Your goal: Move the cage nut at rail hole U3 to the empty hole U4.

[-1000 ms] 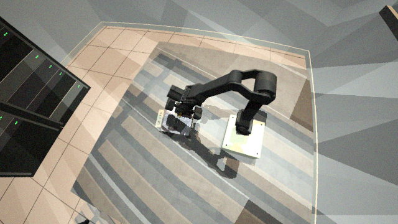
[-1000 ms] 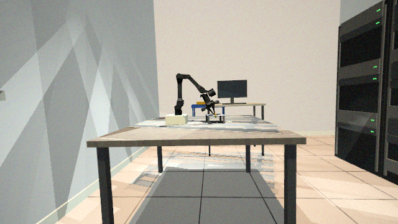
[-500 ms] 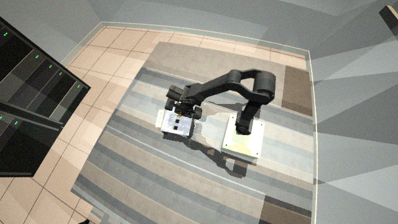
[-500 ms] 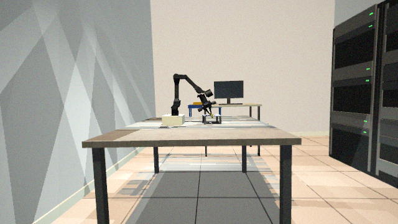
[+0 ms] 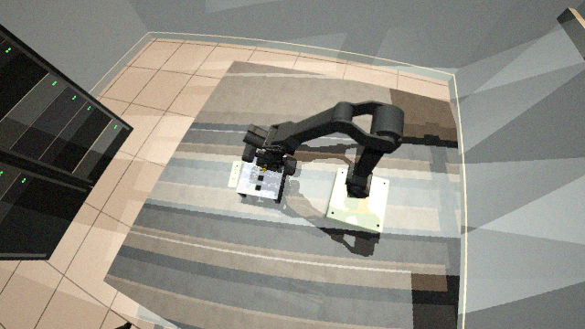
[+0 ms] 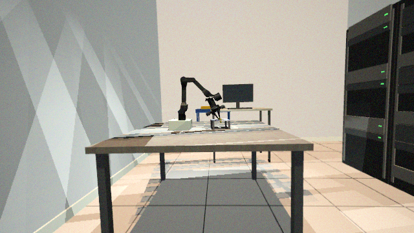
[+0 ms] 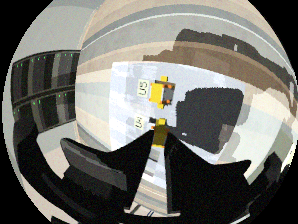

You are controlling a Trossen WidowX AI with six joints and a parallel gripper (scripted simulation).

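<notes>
Pinching a small yellow cage nut (image 7: 160,137), black angular fingers taper over smooth pale plate (image 7: 127,90)

The rail plate (image 5: 270,189) (image 7: 127,95) stands on the table (image 6: 200,148), beside the arm's base plate (image 5: 339,201) (image 6: 174,125), with a monitor (image 6: 237,93) behind.

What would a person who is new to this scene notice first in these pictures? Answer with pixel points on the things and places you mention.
Probably the black arm (image 5: 343,116) (image 6: 184,94), bent over from its pale base block (image 5: 338,206) (image 6: 174,125) to the rail plate (image 5: 270,187) (image 7: 125,85). In the wrist view, a yellow cage nut (image 7: 160,137) in the gripper's fingertips, beside the U4 label (image 7: 139,122), stands out, with another nut (image 7: 157,92) by U5.
</notes>
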